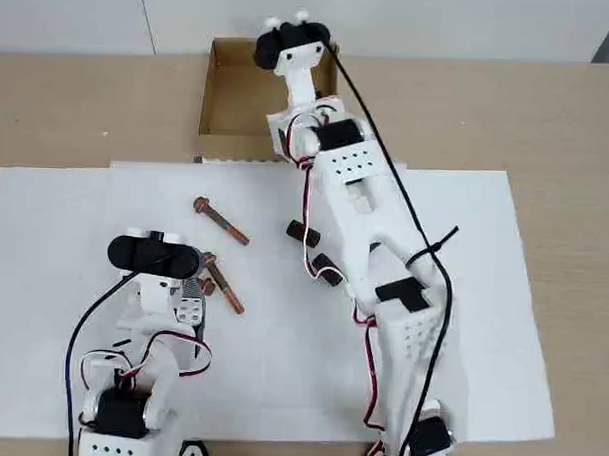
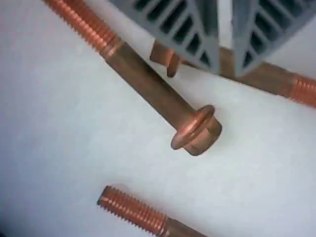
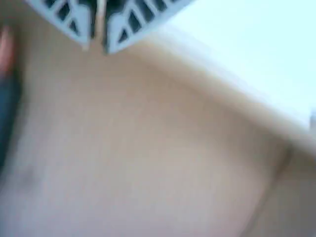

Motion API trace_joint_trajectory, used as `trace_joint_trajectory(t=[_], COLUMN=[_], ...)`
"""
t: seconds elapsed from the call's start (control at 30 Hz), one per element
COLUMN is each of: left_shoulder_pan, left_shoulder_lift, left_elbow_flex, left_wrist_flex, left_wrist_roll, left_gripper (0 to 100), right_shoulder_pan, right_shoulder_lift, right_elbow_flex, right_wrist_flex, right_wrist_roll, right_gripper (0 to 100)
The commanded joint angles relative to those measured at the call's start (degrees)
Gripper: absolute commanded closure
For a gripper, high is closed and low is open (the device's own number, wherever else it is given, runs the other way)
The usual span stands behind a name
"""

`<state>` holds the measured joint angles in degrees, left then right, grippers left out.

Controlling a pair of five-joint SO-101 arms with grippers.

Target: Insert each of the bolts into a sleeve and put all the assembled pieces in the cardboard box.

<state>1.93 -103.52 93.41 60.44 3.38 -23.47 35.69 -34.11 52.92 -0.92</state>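
Observation:
Three copper bolts lie on the white paper. One bolt (image 1: pixel 222 221) lies alone, and two more (image 1: pixel 221 281) lie at the tips of my left gripper (image 1: pixel 196 286). In the left wrist view, one bolt (image 2: pixel 158 94) lies in the open with its head toward the camera. A second bolt (image 2: pixel 284 83) passes under the grey fingers (image 2: pixel 192 29), and a third bolt (image 2: pixel 136 212) lies apart. My left gripper (image 2: pixel 225 54) is shut just above them, holding nothing. Two black sleeves (image 1: pixel 304 232) (image 1: pixel 328 270) lie beside the right arm. My right gripper (image 3: pixel 97 42) is shut inside the cardboard box (image 1: pixel 221 95).
The white paper sheet (image 1: pixel 74 240) covers most of the wooden table. The right arm (image 1: pixel 384 241) stretches diagonally from the front edge to the box at the back. In the right wrist view a dark and reddish shape (image 3: pixel 6 84) shows on the box floor, too blurred to identify.

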Motion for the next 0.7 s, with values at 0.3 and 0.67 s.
trace_joint_trajectory(t=[0.3,0.67], left_shoulder_pan=[-0.1,-0.3], left_shoulder_lift=[-0.5,-0.5], left_elbow_flex=[0.0,0.0], left_wrist_flex=[-0.1,-0.1], left_wrist_roll=[0.1,0.1], left_gripper=[99,99], right_shoulder_pan=[-2.5,-2.9], right_shoulder_lift=[-11.7,-14.3], right_elbow_flex=[-3.1,-3.0], right_wrist_flex=[26.9,42.5], right_wrist_roll=[11.7,19.5], right_gripper=[99.1,99.1])
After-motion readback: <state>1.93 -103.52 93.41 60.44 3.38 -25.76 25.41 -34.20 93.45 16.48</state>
